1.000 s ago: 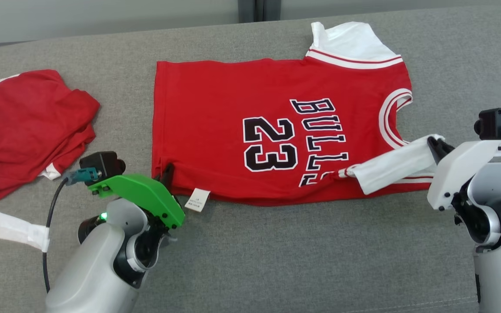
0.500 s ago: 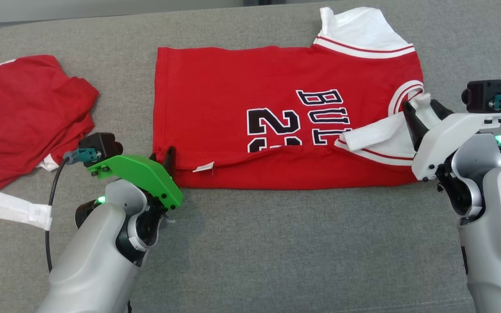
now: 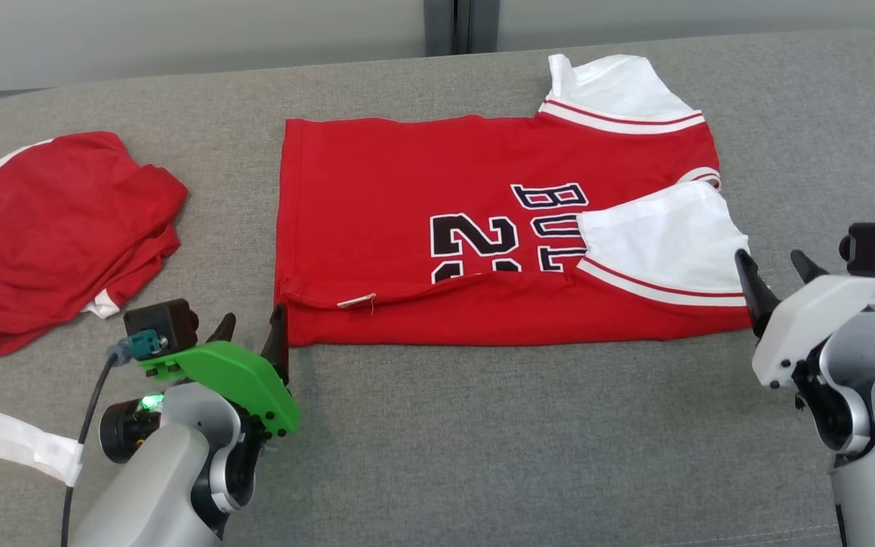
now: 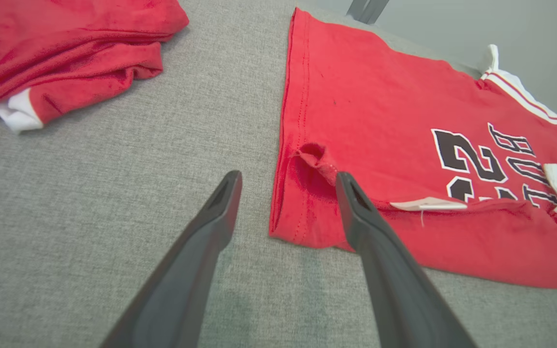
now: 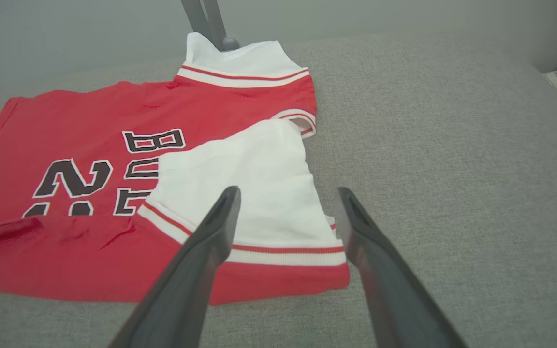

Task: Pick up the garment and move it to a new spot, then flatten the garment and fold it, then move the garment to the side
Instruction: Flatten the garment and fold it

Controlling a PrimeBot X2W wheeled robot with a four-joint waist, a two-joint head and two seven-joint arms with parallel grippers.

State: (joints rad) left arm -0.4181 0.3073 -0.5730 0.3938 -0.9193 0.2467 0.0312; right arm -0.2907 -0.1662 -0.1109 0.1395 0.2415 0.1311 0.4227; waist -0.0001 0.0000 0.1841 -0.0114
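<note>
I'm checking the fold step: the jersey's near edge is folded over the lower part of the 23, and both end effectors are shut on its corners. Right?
Not quite. On the jersey the near edge is folded over the lower part of the 23, but the left end effector and right end effector are open, holding nothing, as each wrist view shows.

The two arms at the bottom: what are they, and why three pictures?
They are a robot's two arms. The wide picture comes from a camera on its head, looking down at a grey surface. The left gripper has a green cover, the right gripper a white one; each ends in two dark fingers. The other two pictures come from cameras on the wrists, looking along those fingers. A red jersey lies partly folded, its near edge and a white sleeve turned in. Another red garment lies bunched at left. Both grippers are open and hold nothing.
</note>
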